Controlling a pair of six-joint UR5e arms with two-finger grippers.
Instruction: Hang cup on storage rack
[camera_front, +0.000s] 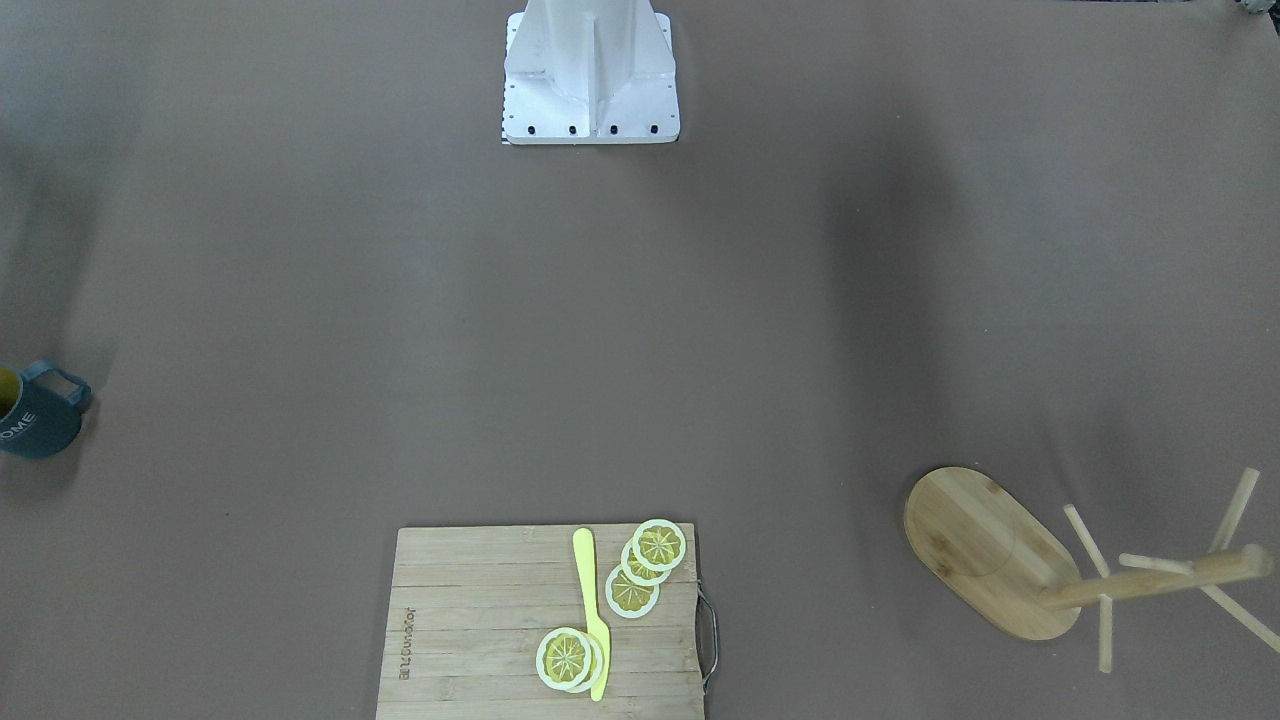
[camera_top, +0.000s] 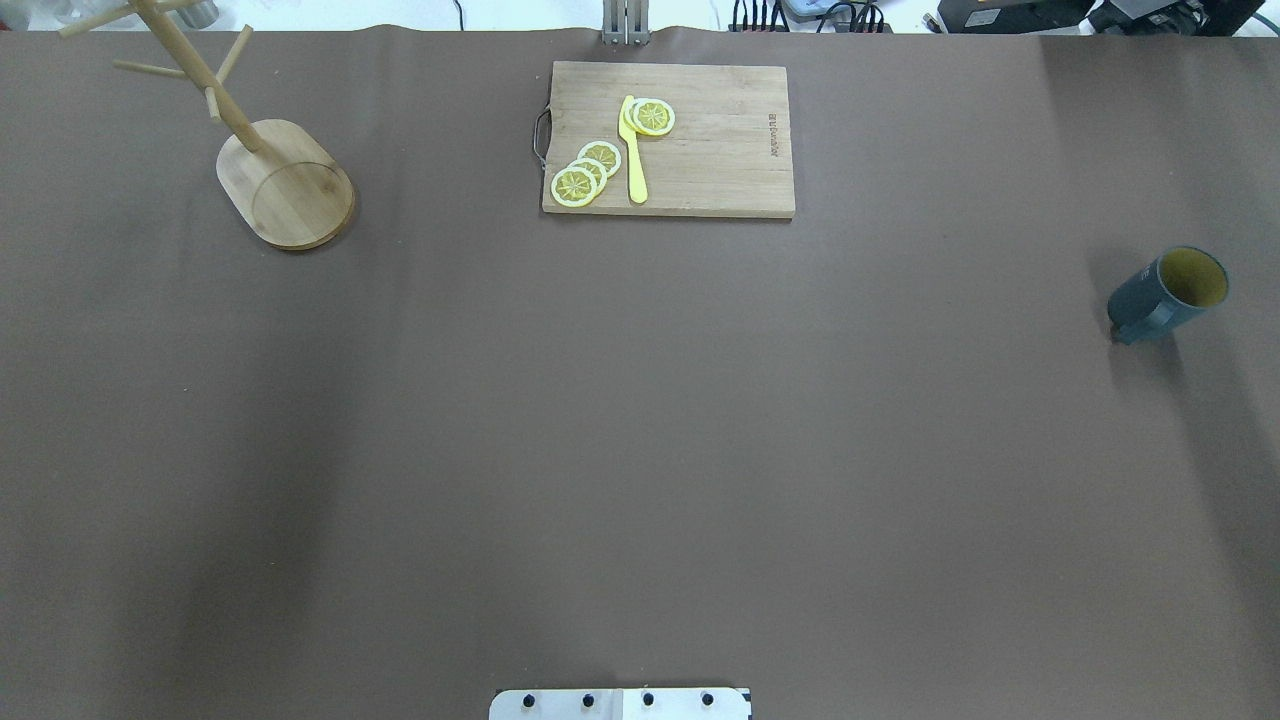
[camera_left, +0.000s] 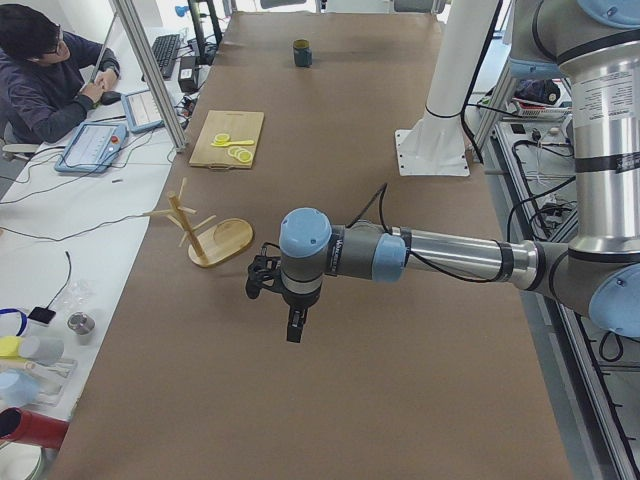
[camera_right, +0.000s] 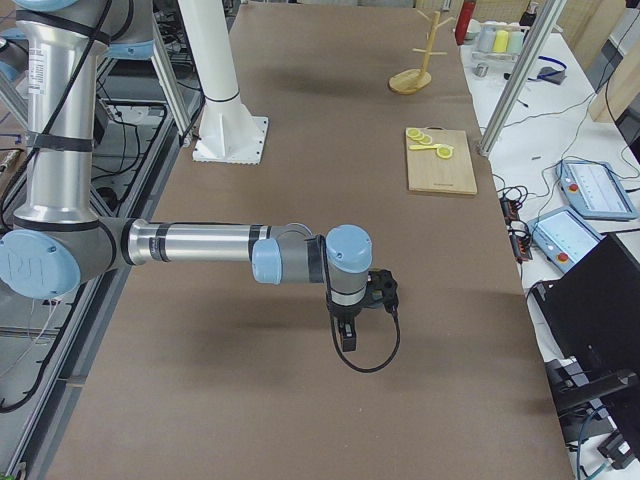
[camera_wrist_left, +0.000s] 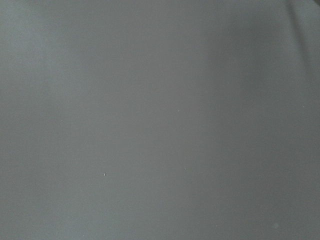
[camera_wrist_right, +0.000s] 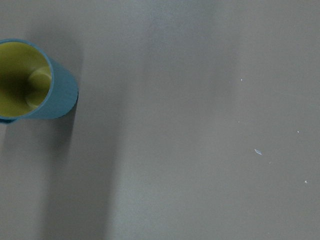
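Observation:
The dark teal cup (camera_top: 1165, 290) with a yellow inside stands upright near the table's right edge, its handle toward the robot; it also shows in the front view (camera_front: 35, 412), the left side view (camera_left: 301, 52) and the right wrist view (camera_wrist_right: 32, 80). The bamboo storage rack (camera_top: 285, 182) stands at the far left with its pegs bare, and also shows in the front view (camera_front: 990, 552) and the side views (camera_left: 205, 230) (camera_right: 420, 60). My left gripper (camera_left: 293, 328) and right gripper (camera_right: 346, 338) hang above the table. I cannot tell whether either is open or shut.
A slatted wooden cutting board (camera_top: 668, 140) with lemon slices (camera_top: 585, 172) and a yellow knife (camera_top: 633, 150) lies at the far middle. The robot's white base (camera_front: 590, 70) stands at the near middle. An operator (camera_left: 45, 75) sits beside the table.

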